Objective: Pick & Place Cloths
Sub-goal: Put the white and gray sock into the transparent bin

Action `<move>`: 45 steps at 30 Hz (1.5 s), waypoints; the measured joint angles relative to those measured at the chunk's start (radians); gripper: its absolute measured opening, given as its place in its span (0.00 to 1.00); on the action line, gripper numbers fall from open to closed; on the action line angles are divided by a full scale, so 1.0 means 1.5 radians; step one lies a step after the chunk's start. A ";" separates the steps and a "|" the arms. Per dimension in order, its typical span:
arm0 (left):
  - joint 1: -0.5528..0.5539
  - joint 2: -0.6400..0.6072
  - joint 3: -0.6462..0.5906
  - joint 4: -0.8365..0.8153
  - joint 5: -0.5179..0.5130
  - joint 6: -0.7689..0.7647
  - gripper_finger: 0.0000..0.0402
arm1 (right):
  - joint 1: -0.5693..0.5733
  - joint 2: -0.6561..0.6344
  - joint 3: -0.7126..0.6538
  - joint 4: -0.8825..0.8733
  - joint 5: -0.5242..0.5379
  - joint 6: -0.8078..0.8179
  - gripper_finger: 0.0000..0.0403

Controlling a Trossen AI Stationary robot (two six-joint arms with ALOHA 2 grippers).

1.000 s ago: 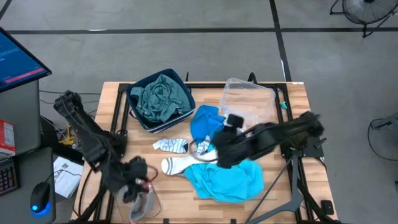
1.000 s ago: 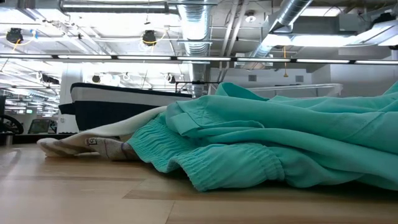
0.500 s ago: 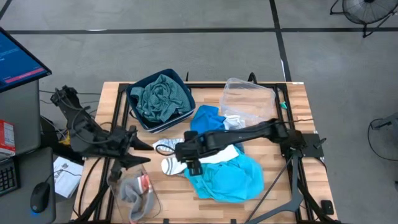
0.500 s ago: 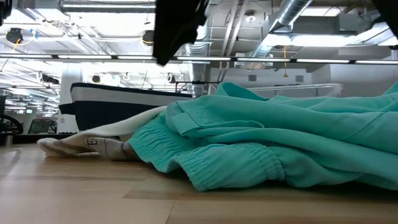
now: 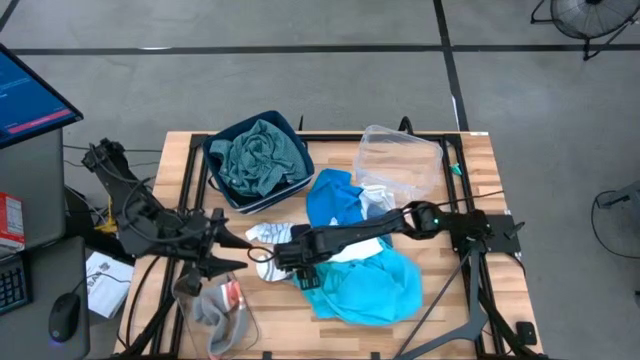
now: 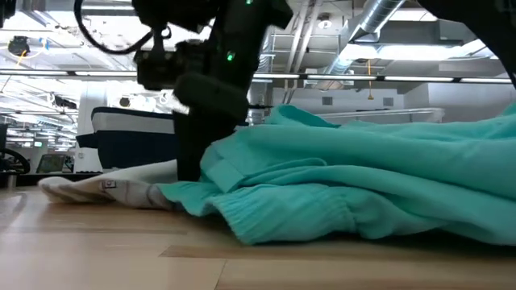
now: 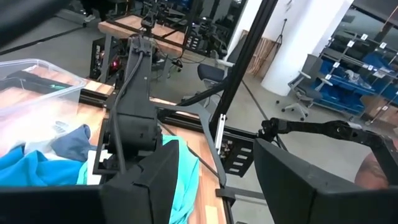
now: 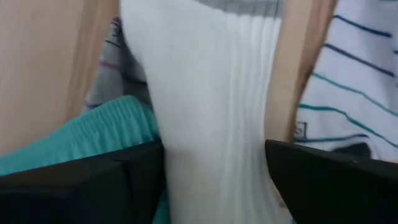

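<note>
One ribbed white sock [image 8: 211, 112], soft.

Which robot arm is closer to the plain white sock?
The right one. The right gripper is down over the white sock, which lies between its open jaws. The left gripper hangs just beside it, over the table's left part, touching no cloth.

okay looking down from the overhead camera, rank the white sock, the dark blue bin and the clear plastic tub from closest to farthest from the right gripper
Judged from the high view, measured from the right gripper:
1. The white ribbed sock, lying directly under the open fingers near the table's middle.
2. The dark blue square bin, toward the back, on the left arm's side, holding the green shirt.
3. The clear plastic tub, at the back on the right arm's side.
</note>
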 joint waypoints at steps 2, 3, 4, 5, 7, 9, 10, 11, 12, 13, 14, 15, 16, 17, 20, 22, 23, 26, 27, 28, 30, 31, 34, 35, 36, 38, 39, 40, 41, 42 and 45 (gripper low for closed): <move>0.000 0.001 0.000 0.001 0.000 0.000 0.47 | 0.000 0.001 0.000 0.003 -0.006 0.002 0.56; 0.000 0.000 0.000 0.003 0.000 0.000 0.47 | 0.001 0.000 0.000 0.005 -0.007 0.002 0.52; 0.000 0.000 0.000 0.005 0.000 0.000 0.47 | 0.001 0.000 0.000 0.006 -0.008 0.002 0.47; 0.000 0.000 0.000 0.004 0.000 -0.001 0.47 | 0.002 0.000 0.000 0.005 -0.010 0.002 0.41; 0.000 0.000 0.000 0.004 0.000 -0.001 0.47 | 0.002 -0.005 -0.001 0.000 -0.010 0.002 0.26; 0.000 0.000 0.000 0.004 0.000 -0.001 0.46 | -0.001 -0.013 0.000 0.000 -0.020 0.002 0.10; 0.000 0.000 0.000 0.004 0.000 -0.001 0.46 | -0.003 -0.019 0.003 -0.001 -0.027 0.003 0.05; 0.000 0.000 0.000 0.003 0.000 -0.001 0.46 | -0.005 -0.028 0.003 -0.010 -0.029 0.006 0.04; 0.000 0.000 0.000 0.003 0.000 -0.001 0.46 | -0.005 -0.036 0.003 -0.016 -0.029 0.008 0.05; 0.000 0.000 0.000 0.003 0.000 -0.001 0.46 | -0.005 -0.042 0.005 -0.006 -0.029 0.012 0.05; 0.000 0.000 0.000 0.004 0.000 0.001 0.46 | -0.006 -0.053 0.006 -0.001 -0.026 0.014 0.06; 0.000 0.000 0.000 0.003 0.000 0.003 0.46 | -0.007 -0.068 0.003 -0.019 -0.024 0.015 0.06; 0.000 0.000 0.000 0.002 0.000 0.006 0.46 | -0.008 -0.083 0.003 -0.029 -0.023 0.015 0.05; 0.000 0.000 0.000 0.003 0.000 0.012 0.46 | -0.008 -0.098 0.005 -0.018 -0.023 0.015 0.03; 0.001 0.000 0.000 -0.001 -0.006 0.017 0.46 | -0.009 -0.155 0.004 -0.043 -0.022 0.015 0.02; 0.003 0.000 0.000 -0.001 -0.016 0.028 0.46 | -0.009 -0.195 0.004 -0.037 -0.018 0.016 0.04; 0.003 0.000 0.000 -0.003 -0.021 0.035 0.46 | -0.009 -0.214 0.004 -0.041 -0.008 0.021 0.05; 0.003 0.000 0.000 -0.002 -0.047 0.050 0.46 | -0.012 -0.268 0.005 -0.039 0.009 0.028 0.05; 0.003 0.000 0.000 -0.002 -0.056 0.052 0.46 | -0.014 -0.285 0.005 -0.045 0.010 0.032 0.04; 0.003 0.000 -0.002 -0.001 -0.067 0.053 0.46 | -0.014 -0.299 0.005 -0.052 0.011 0.035 0.03; 0.004 0.000 -0.009 -0.001 -0.095 0.056 0.46 | -0.014 -0.321 0.005 -0.052 0.011 0.038 0.02; 0.007 0.000 -0.014 -0.002 -0.112 0.063 0.46 | -0.014 -0.331 0.005 -0.058 0.011 0.039 0.02; 0.029 0.013 -0.035 0.003 -0.152 0.087 0.47 | -0.013 -0.342 0.006 -0.057 0.011 0.052 0.04; 0.040 0.019 -0.044 0.004 -0.152 0.100 0.47 | -0.012 -0.345 0.005 -0.067 0.011 0.055 0.04; 0.053 0.027 -0.051 0.004 -0.149 0.112 0.48 | -0.011 -0.346 0.004 -0.077 0.011 0.056 0.04; 0.079 0.044 -0.060 0.010 -0.121 0.138 0.51 | -0.012 -0.342 0.005 -0.068 0.011 0.056 0.02; 0.091 0.053 -0.061 0.012 -0.101 0.150 0.53 | -0.012 -0.341 0.005 -0.069 0.011 0.058 0.02; 0.103 0.065 -0.062 0.014 -0.082 0.163 0.55 | -0.012 -0.339 0.005 -0.075 0.011 0.060 0.01; 0.114 0.076 -0.062 0.017 -0.068 0.176 0.57 | -0.012 -0.339 0.004 -0.077 0.011 0.064 0.01; 0.125 0.086 -0.062 0.017 -0.058 0.189 0.59 | -0.012 -0.338 0.004 -0.076 0.011 0.066 0.02; 0.153 0.111 -0.062 0.020 -0.044 0.213 0.67 | -0.012 -0.339 -0.002 -0.070 0.012 0.068 0.03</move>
